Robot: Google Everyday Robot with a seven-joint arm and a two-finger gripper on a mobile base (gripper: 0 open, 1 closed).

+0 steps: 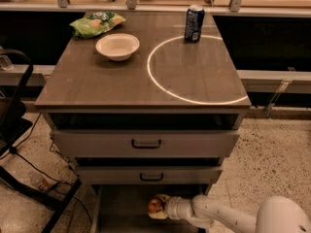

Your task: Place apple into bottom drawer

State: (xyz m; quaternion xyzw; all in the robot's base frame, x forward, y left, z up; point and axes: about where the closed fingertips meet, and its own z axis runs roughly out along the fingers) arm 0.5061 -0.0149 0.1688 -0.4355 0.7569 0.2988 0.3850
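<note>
Apple is seen at 6 o'clock, above bottom drawer floor; contact with floor cannot be told. It is clamped by end effector, reached in from 4 o'clock. Drawer is pulled open. On table: bowl at 11 o'clock, can at 1 o'clock.

Pincer w/ apple inside bottom drawer, open room left, drawer fronts overhead.
</note>
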